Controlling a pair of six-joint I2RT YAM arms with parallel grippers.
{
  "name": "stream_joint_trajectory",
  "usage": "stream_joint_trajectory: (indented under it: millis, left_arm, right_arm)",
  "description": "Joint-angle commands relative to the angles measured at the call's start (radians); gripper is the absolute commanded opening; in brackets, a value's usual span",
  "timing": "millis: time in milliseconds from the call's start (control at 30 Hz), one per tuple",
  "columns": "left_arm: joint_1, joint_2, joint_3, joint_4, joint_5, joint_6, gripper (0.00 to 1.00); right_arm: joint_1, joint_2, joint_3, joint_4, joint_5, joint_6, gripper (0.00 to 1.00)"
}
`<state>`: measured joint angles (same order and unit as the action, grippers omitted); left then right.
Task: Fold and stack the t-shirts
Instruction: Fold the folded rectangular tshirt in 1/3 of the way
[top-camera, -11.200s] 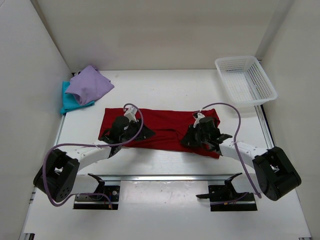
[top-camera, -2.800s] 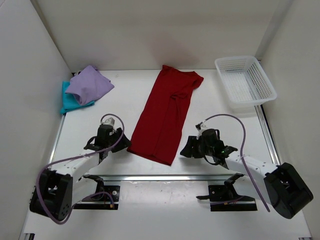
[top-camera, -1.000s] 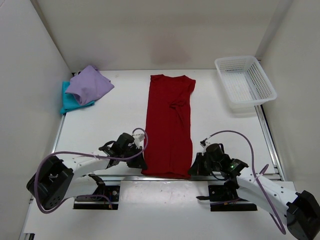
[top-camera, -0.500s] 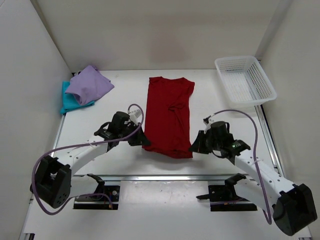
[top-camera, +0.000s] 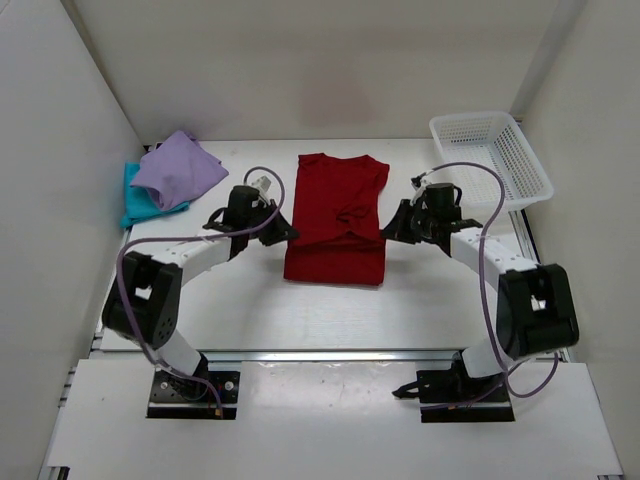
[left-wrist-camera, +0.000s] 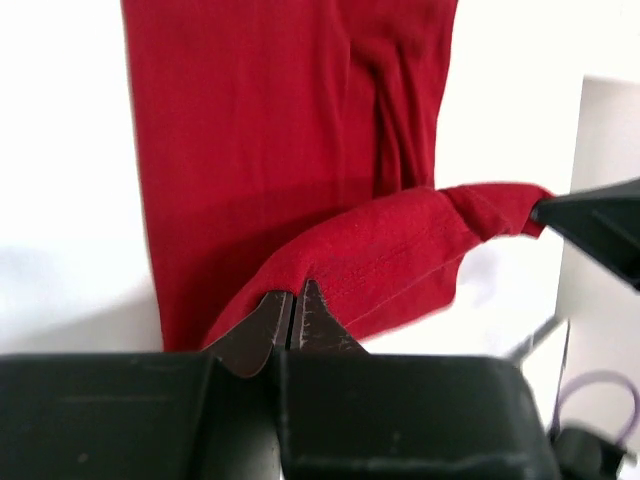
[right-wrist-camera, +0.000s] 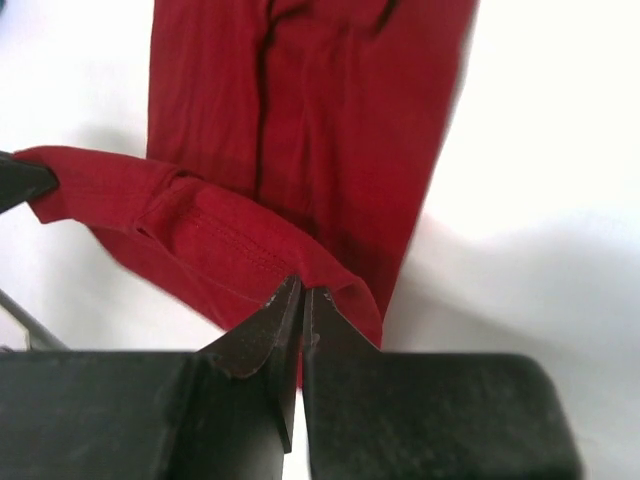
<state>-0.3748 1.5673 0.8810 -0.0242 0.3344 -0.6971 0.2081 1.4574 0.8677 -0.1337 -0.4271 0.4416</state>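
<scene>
Your left gripper (top-camera: 283, 232) and right gripper (top-camera: 392, 228) each pinch a hem corner of the dark red cloth t-shirt (top-camera: 335, 200), centred on the white table (top-camera: 230, 300) (far half flat); lower both together, squarely.

We see white shells between bulky black joints on the left arm (top-camera: 195, 256) and right arm (top-camera: 480, 250), and a purple cable (top-camera: 462, 165) loops along each. The left hand (left-wrist-camera: 293, 300) and right hand (right-wrist-camera: 302, 290) are black, with finely toothed dark fingertips (left-wrist-camera: 262, 322).

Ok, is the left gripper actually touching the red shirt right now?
Touching. The left wrist view shows the left gripper shut on the hem of the red shirt, cloth pinched between its tips.
</scene>
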Motion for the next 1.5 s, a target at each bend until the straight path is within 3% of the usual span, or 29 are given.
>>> stream_joint_trajectory:
  millis: [0, 167, 333, 500, 567, 733, 867, 933, 1033, 1133, 1233, 1467]
  left_arm:
    - [0.031, 0.071, 0.101, 0.052, -0.046, 0.01, 0.0]
    - [0.037, 0.227, 0.18, 0.069, -0.006, 0.002, 0.0]
    - [0.05, 0.28, 0.211, 0.116, -0.023, -0.005, 0.02]
    - [0.039, 0.324, 0.257, 0.124, -0.034, 0.007, 0.09]
    - [0.06, 0.332, 0.239, 0.156, 0.003, -0.022, 0.18]
    - [0.106, 0.185, 0.13, 0.222, 0.039, -0.113, 0.35]
    - [0.09, 0.031, 0.058, 0.213, -0.058, -0.094, 0.42]
    - [0.073, -0.035, 0.021, 0.221, -0.061, -0.102, 0.38]
    - [0.001, -0.079, -0.091, 0.256, -0.072, -0.12, 0.33]
    - [-0.096, -0.066, -0.157, 0.32, -0.092, -0.133, 0.28]
    - [-0.11, -0.012, -0.178, 0.358, -0.078, -0.156, 0.24]
    - [-0.139, 0.037, -0.241, 0.402, -0.061, -0.168, 0.23]
  right_arm:
    - [-0.035, 0.084, 0.077, 0.101, -0.044, -0.03, 0.0]
    - [-0.05, 0.208, 0.132, 0.128, -0.05, -0.034, 0.0]
    - [-0.056, 0.297, 0.195, 0.174, -0.059, -0.032, 0.0]
    - [-0.059, 0.323, 0.221, 0.194, -0.052, -0.017, 0.01]
    - [-0.053, 0.339, 0.237, 0.178, -0.035, -0.029, 0.06]
    - [-0.049, 0.262, 0.215, 0.171, -0.029, -0.021, 0.28]
    - [-0.018, 0.128, 0.201, 0.143, 0.071, -0.061, 0.32]
    - [0.029, 0.078, 0.188, 0.112, 0.14, -0.087, 0.27]
    - [0.135, 0.058, 0.15, 0.112, 0.176, -0.104, 0.02]
    - [0.23, 0.128, 0.126, 0.16, 0.14, -0.099, 0.0]
    - [0.272, 0.202, 0.155, 0.172, 0.153, -0.104, 0.0]
    - [0.321, 0.311, 0.189, 0.216, 0.14, -0.09, 0.0]
